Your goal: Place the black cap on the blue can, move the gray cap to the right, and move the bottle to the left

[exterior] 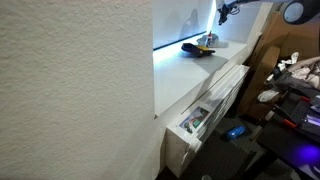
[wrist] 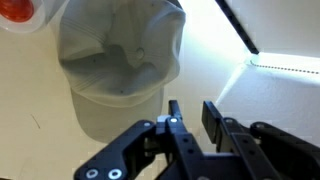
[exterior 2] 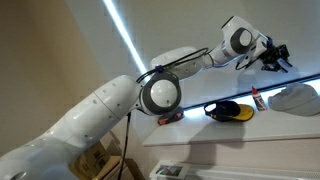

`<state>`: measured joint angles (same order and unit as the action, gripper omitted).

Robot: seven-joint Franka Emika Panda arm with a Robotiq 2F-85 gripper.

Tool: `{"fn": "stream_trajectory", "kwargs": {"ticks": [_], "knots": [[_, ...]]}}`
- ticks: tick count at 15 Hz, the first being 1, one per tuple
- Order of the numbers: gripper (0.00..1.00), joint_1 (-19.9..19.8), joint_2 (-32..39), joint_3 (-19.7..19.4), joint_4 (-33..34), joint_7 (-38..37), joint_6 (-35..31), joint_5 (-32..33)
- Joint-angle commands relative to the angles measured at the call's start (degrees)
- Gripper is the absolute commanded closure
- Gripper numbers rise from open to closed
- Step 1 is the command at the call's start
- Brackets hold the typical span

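The gray cap (wrist: 120,50) lies crown up on the white shelf, just ahead of my gripper (wrist: 193,118) in the wrist view. The jaws stand a little apart with nothing between them. In an exterior view my gripper (exterior 2: 274,58) hangs above the shelf, up and left of the gray cap (exterior 2: 298,97). A small bottle (exterior 2: 259,98) with a red top stands between the gray cap and the black cap (exterior 2: 228,110); its red top (wrist: 18,10) shows at the wrist view's top left. The black cap (exterior: 195,47), with yellow at its brim, rests further along the shelf. The blue can is on the floor below the shelf.
The white shelf (exterior 2: 200,135) runs along a pale wall with a bright light strip (wrist: 285,68) at its back. A textured wall (exterior: 70,90) blocks much of an exterior view. Below the shelf stand a radiator (exterior: 195,120) and cluttered equipment (exterior: 290,90).
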<state>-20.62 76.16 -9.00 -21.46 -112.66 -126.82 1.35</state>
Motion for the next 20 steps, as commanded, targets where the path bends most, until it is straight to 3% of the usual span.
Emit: {"fn": "stream_trajectory", "kwargs": {"ticks": [1, 4, 5, 6, 8, 10, 11, 13, 14, 20], "knots": [[0.69, 0.0, 0.0, -0.2, 0.2, 0.0, 0.3, -0.2], [0.69, 0.1, -0.6, -0.4, -0.7, -0.1, 0.1, -0.1], [0.44, -0.9, -1.0, 3.6, -0.8, 5.0, 0.6, -3.3], [0.43, -1.4, -1.0, 5.9, -0.8, 7.6, 0.5, -5.5], [0.31, -2.2, -1.7, 9.2, -1.3, 10.9, 2.8, -9.0], [0.16, -2.3, -3.8, 9.4, -1.6, 11.5, 6.9, -9.9], [0.33, -1.5, -1.3, 7.7, -1.0, 9.6, 2.6, -8.7], [0.19, -1.6, -2.4, 8.0, -1.0, 9.8, 4.7, -8.9], [0.02, -1.6, -2.9, 8.0, -1.0, 9.8, 5.2, -8.9], [0.0, -1.8, -14.2, 7.8, -0.6, 10.8, 21.7, -8.5]]}}
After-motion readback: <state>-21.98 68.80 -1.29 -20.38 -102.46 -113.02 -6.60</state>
